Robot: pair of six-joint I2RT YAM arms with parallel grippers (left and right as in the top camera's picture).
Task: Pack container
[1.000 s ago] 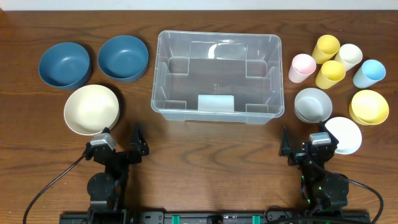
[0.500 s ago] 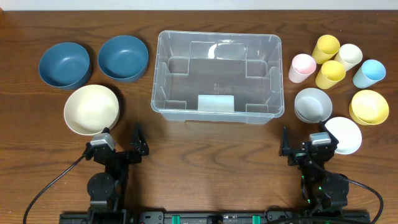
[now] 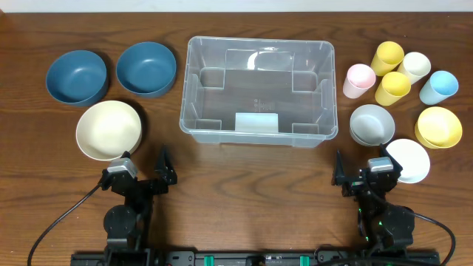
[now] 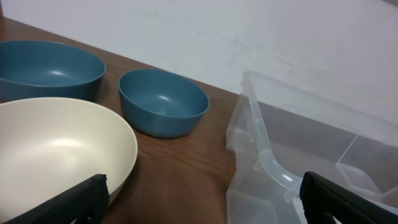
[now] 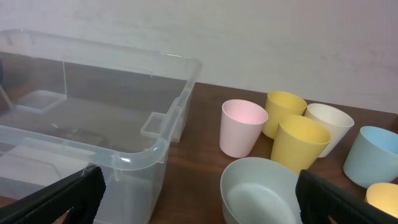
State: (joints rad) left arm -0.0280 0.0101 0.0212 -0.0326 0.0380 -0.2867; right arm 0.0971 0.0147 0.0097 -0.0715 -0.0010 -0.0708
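Note:
The container (image 3: 186,89) is a large clear plastic bin at the table's centre back, with nothing inside it. Its near corner shows at the right of the left wrist view, container (image 4: 268,160), and at the left of the right wrist view, container (image 5: 134,158). My left gripper (image 3: 145,165) rests near the front left, open, with bare table between its fingers; left gripper (image 4: 202,210). My right gripper (image 3: 361,167) sits at the front right, also open and holding nothing; right gripper (image 5: 199,208).
Two blue bowls (image 3: 76,77) (image 3: 146,68) and a cream bowl (image 3: 109,130) lie left of the bin. To its right stand a pink cup (image 3: 359,80), yellow cups (image 3: 392,87), a white cup (image 3: 414,66), a light blue cup (image 3: 439,86), a grey bowl (image 3: 372,124), a yellow bowl (image 3: 438,127) and a white bowl (image 3: 409,159).

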